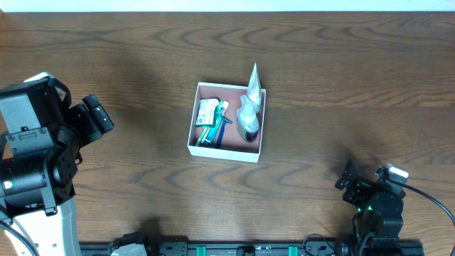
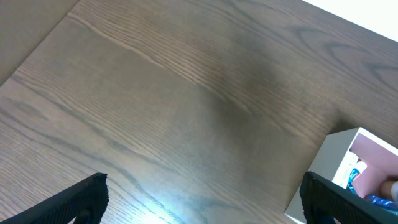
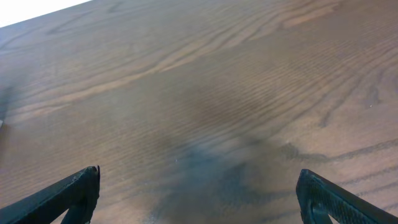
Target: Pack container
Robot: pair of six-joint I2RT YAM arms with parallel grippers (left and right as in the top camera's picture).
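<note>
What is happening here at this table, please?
Two robot arms are at a table with a container to pack. At this moment neither arm handles anything. The left arm and the right arm both sit well apart from the container, with jaws open and empty. The container holds a green-and-white packet, a blue-handled item and a plastic-wrapped bottle.

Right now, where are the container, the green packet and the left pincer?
container [image 1: 223, 153]: overhead view, near white wall.
green packet [image 1: 207, 112]: overhead view, its middle.
left pincer [image 1: 99, 114]: overhead view, midway between its fingertips.
</note>
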